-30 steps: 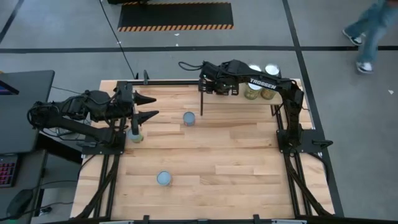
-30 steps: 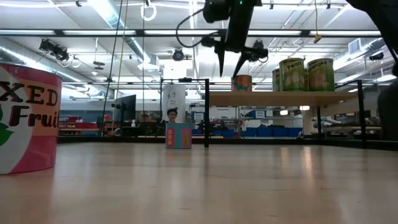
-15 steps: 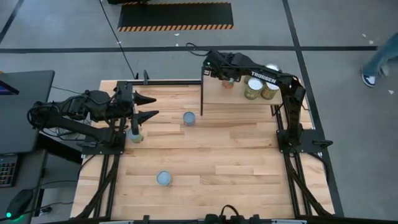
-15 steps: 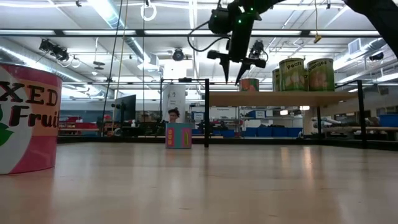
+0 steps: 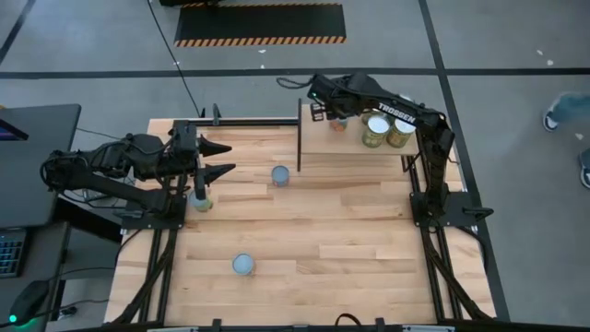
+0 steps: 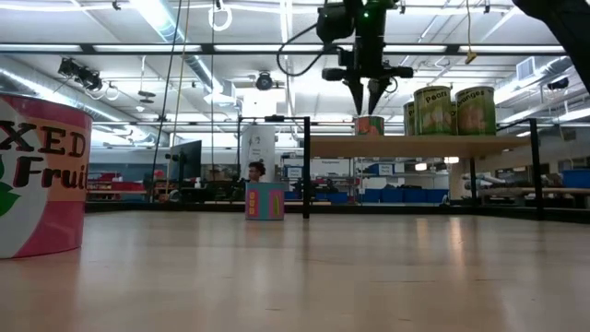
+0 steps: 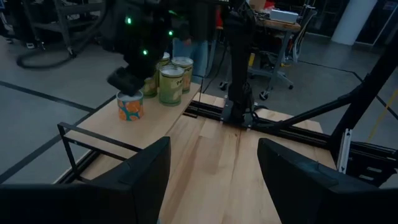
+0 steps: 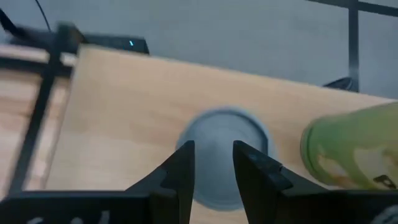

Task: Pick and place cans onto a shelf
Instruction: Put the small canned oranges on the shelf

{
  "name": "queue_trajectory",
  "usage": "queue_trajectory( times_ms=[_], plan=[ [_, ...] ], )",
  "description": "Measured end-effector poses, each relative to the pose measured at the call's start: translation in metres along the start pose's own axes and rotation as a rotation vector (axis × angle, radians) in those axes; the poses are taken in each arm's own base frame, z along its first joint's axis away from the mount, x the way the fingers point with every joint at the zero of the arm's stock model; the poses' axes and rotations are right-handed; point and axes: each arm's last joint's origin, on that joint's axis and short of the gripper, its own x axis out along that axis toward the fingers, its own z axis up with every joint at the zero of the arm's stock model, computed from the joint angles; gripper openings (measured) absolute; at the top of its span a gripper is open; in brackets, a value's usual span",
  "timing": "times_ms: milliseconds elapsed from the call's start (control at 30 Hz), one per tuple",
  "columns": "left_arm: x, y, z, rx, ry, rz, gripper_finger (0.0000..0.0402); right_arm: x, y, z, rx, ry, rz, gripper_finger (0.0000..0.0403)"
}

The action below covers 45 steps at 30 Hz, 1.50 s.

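On the shelf [image 5: 350, 144] an orange can [image 5: 339, 124] stands upright on its base, with several green cans [image 5: 374, 131] [image 5: 400, 132] to its right. My right gripper [image 6: 369, 109] points down just above the orange can [image 6: 369, 125]. Its fingers are open by a narrow gap over the silvery top [image 8: 224, 149]. My left gripper [image 5: 221, 159] waits open at the table's left, above a yellow-green can [image 5: 200, 201]. Two blue-grey cans [image 5: 280, 175] [image 5: 243, 265] stand on the table.
A thin dark upright panel [image 5: 299, 136] closes the shelf's left end. The shelf's near half has bare wood. In the low view a pink can [image 6: 41, 175] stands close to the camera, at the picture's left. A person walks on the floor beyond the table's right [image 5: 567, 111].
My right gripper has moved from just inside the shelf's left end toward the table's right and far edge, coming over the orange can. It has rolled about its own line, and its fingers have drawn closer together. The cans have stayed in place.
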Motion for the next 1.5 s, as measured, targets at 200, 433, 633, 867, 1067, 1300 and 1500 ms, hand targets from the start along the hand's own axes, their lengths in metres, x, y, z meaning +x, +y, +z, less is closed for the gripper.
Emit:
queue_trajectory(
  times_ms=[200,433,633,867,1067,1300,1500],
  plan=[
    [0.0,0.0,0.0,0.001,0.0,0.0,0.0247,0.003,0.001,-0.007,-0.029,0.097,0.03,0.0113],
    [0.0,0.0,0.0,0.002,-0.001,-0.001,0.0247,0.004,0.008,-0.006,0.079,0.151,0.139,0.0113],
    [0.0,0.0,0.0,0.0,0.003,-0.014,0.0247,0.005,0.012,0.005,0.161,0.077,0.197,0.0112],
    [0.0,-0.002,-0.001,-0.026,0.019,-0.068,0.0247,0.008,0.009,0.009,0.029,0.076,0.209,0.0115],
    [0.0,-0.002,-0.002,-0.024,0.036,-0.063,0.0247,0.002,0.015,-0.006,-0.332,0.094,0.224,0.0143],
    [0.0,-0.002,-0.003,-0.018,0.038,-0.063,0.0247,0.0,0.013,-0.011,-0.504,0.093,0.18,0.014],
    [0.0,-0.002,-0.003,-0.018,0.038,-0.063,0.0247,0.005,0.01,-0.008,-0.493,0.136,0.202,0.0096]
  ],
)
